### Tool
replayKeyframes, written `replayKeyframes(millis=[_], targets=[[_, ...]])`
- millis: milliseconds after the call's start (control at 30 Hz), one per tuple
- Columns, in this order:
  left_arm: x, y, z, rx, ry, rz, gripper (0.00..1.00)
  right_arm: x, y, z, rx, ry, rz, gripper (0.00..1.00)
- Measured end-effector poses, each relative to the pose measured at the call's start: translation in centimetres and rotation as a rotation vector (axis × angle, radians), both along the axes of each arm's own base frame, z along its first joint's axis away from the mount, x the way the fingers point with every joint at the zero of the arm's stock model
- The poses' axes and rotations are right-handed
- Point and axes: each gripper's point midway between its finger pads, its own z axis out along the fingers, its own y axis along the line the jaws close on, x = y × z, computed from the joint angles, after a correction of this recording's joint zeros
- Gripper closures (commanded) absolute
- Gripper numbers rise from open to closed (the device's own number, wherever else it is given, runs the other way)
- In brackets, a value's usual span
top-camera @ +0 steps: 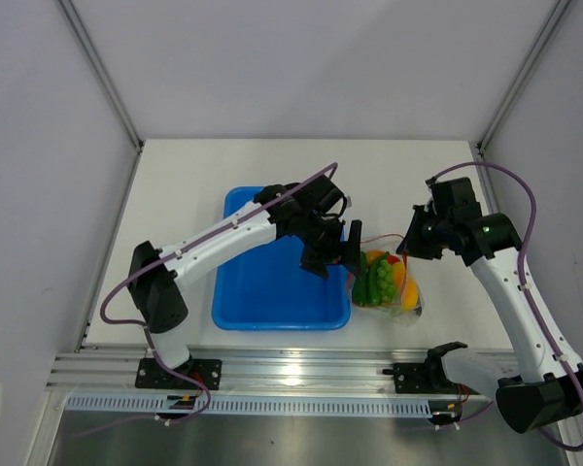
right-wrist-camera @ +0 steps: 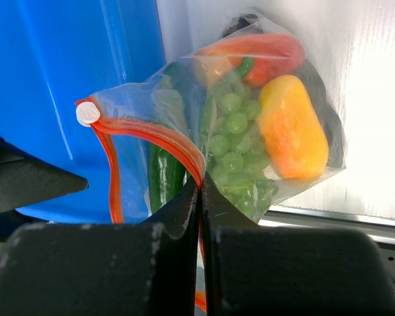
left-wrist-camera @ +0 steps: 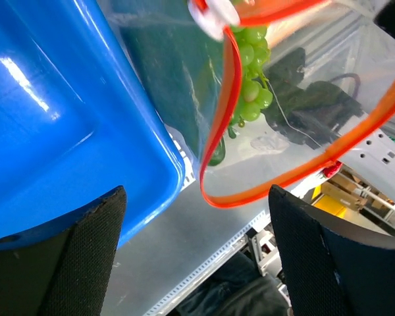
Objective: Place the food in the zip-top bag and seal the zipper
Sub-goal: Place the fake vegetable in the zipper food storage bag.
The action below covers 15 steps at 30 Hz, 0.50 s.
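The zip-top bag [top-camera: 387,286] lies just right of the blue tray, holding the food: an orange-yellow fruit [right-wrist-camera: 293,128], a red-orange fruit [right-wrist-camera: 260,51], a bunch of green grapes and a dark green cucumber [right-wrist-camera: 164,172]. My right gripper [right-wrist-camera: 201,185] is shut on the orange-red zipper [right-wrist-camera: 155,135] at the bag's mouth. A white slider [right-wrist-camera: 87,113] sits at the strip's far end. The mouth gapes as an orange loop [left-wrist-camera: 218,135] in the left wrist view. My left gripper [left-wrist-camera: 196,197] hangs open just short of that loop, nothing between its fingers [left-wrist-camera: 85,253].
A blue plastic tray [top-camera: 272,286] lies left of the bag, under the left arm. The aluminium rail [top-camera: 301,367] runs along the table's near edge, just below the bag. White walls close in the back and both sides.
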Motion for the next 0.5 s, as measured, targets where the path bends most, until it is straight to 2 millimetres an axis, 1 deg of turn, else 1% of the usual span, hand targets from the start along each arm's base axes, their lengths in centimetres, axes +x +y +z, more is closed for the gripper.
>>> replayKeyframes(millis=[133,167,267,333,367,433,467,500], targets=[[0.3,-0.5,-0.7,0.008,-0.004,-0.016,0.11,0.0,-0.2,0.0,0.005,0.005,-0.008,1.00],[0.4,-0.6,-0.9,0.010,-0.003,-0.019,0.13,0.0,-0.3,0.0,0.006,0.006,-0.010,1.00],[0.7,-1.1,-1.2,0.014,-0.004,-0.028,0.16,0.0,-0.4,0.1,0.009,0.007,-0.016,1.00],[1.0,-1.5,-1.3,0.016,-0.007,-0.034,0.28,0.0,-0.4,0.1,0.013,0.009,-0.017,1.00],[1.2,-1.8,-1.3,0.016,-0.010,-0.038,0.39,0.0,-0.4,0.1,0.016,0.011,-0.017,1.00],[1.6,-2.3,-1.4,0.017,-0.016,-0.046,0.51,0.0,-0.3,0.2,0.022,0.013,-0.017,1.00],[1.9,-2.6,-1.4,0.017,-0.021,-0.050,0.60,0.0,-0.3,0.2,0.024,0.014,-0.017,1.00],[2.1,-2.9,-1.5,0.019,-0.026,-0.055,0.63,-0.1,-0.3,0.2,0.028,0.017,-0.017,1.00]])
